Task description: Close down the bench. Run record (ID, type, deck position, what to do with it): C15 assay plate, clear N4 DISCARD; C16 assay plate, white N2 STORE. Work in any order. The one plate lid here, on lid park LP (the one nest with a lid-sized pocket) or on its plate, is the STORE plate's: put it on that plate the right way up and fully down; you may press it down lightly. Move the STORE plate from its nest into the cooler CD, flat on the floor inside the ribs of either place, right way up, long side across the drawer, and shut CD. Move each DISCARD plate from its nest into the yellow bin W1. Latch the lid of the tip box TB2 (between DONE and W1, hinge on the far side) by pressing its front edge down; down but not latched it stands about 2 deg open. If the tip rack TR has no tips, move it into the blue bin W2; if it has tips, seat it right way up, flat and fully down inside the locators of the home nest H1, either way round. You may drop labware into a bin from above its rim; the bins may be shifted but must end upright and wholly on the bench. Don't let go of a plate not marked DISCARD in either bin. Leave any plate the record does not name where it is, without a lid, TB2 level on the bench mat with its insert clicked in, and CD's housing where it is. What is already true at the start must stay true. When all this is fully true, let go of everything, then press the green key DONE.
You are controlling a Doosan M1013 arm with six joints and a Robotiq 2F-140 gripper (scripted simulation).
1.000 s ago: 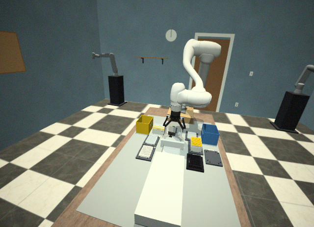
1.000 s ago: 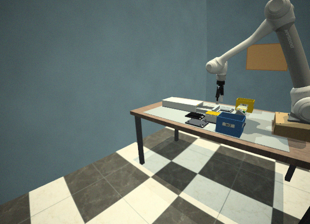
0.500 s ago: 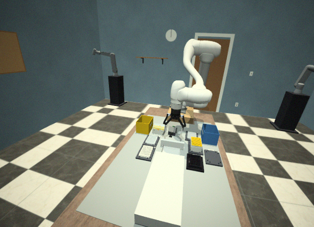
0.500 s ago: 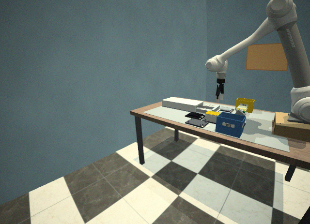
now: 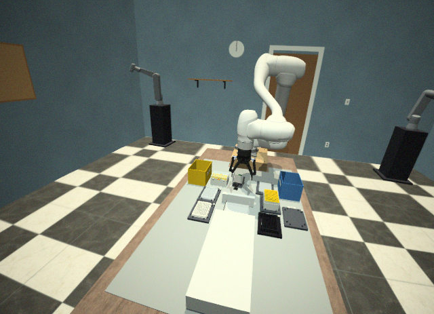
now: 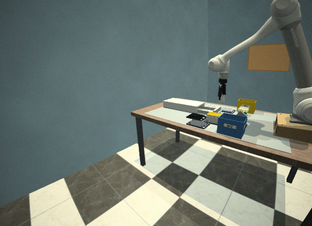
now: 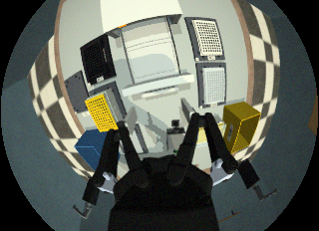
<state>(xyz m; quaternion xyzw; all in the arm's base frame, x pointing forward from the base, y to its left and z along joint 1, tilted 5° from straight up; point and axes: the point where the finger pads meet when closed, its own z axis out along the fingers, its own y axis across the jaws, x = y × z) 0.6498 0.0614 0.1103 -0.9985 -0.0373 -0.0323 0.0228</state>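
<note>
Jaws spread, nothing between them; gripper (image 5: pixel 241 169) hangs above the bench's far end. Yellow bin (image 5: pixel 199 171) left, blue bin (image 5: pixel 290 185) right. White plate (image 5: pixel 202 209) nested near-left, clear plate (image 5: pixel 209 193) just beyond it.

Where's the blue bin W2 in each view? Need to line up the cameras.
Top: blue bin W2 right of centre, at the bench's right edge, beside the yellow tip rack.
Exterior: lower right of centre, near edge of the bench, W2 label facing the camera.
Wrist: lower left, partly behind a finger of the open claw.
Shared landmark: the yellow tip rack next to it in all three.
</note>
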